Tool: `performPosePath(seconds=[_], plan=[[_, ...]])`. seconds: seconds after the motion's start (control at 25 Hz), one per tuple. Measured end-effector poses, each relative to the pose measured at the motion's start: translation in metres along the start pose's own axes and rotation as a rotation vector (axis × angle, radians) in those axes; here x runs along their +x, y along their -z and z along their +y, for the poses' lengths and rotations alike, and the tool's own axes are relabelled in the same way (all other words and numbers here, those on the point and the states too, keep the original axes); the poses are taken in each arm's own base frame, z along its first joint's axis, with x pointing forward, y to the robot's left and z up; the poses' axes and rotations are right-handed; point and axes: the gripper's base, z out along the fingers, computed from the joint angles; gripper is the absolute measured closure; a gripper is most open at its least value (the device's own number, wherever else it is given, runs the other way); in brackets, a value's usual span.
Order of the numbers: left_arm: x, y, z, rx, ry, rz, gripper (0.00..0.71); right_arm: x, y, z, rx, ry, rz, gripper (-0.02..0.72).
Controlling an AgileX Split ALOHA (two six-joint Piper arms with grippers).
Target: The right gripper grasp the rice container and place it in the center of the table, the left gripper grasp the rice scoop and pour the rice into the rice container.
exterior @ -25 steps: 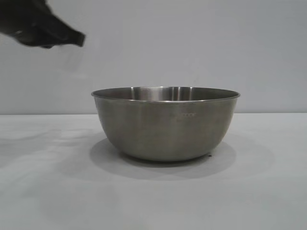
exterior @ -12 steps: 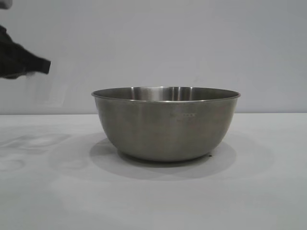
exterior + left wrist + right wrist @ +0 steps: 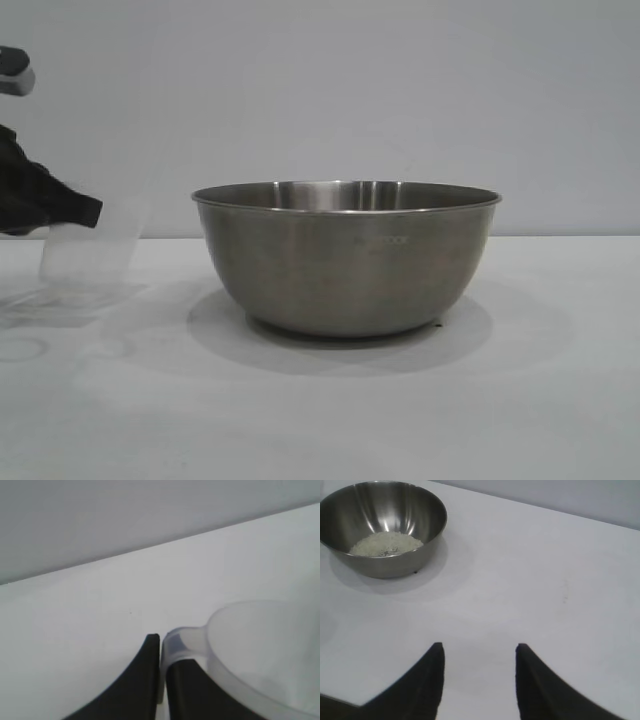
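The left tool (image 3: pixel 95 212) grips the rice scoop (image 3: pixel 88 260) by its handle, low on the table (image 3: pixel 320 420) beside the rice container (image 3: pixel 345 255), apparently setting it down; rice (image 3: pixel 386 543) lies inside; the right tool (image 3: pixel 479 652) hangs released.

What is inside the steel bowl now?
A pale heap of rice lies on the bottom of the steel bowl, seen from the right wrist. From the front, the bowl's wall hides it.
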Motion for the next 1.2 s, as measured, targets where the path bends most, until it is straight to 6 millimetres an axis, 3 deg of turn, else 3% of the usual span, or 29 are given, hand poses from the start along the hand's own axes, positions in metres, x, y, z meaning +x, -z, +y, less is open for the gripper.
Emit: performPosePath(seconds=[0.08,0.32,0.56,0.88,1.2], plan=[[0.006,0.006,0.000,0.003,-0.003,0.027,0.449,0.000,0.000,0.000,0.000,0.000,0.000,0.387],[0.016,0.024,0.001,0.008,0.011,0.083,0.450,0.000,0.000,0.000,0.000,0.000,0.000,0.387],[-0.014,0.035,0.019,-0.118,0.216,-0.022,0.429,0.000,0.000,0.000,0.000,0.000,0.000,0.387],[-0.036,0.047,0.066,-0.199,0.246,-0.129,0.429,0.000,0.000,0.000,0.000,0.000,0.000,0.387],[-0.060,0.047,0.082,-0.180,0.210,-0.168,0.429,0.000,0.000,0.000,0.000,0.000,0.000,0.387]])
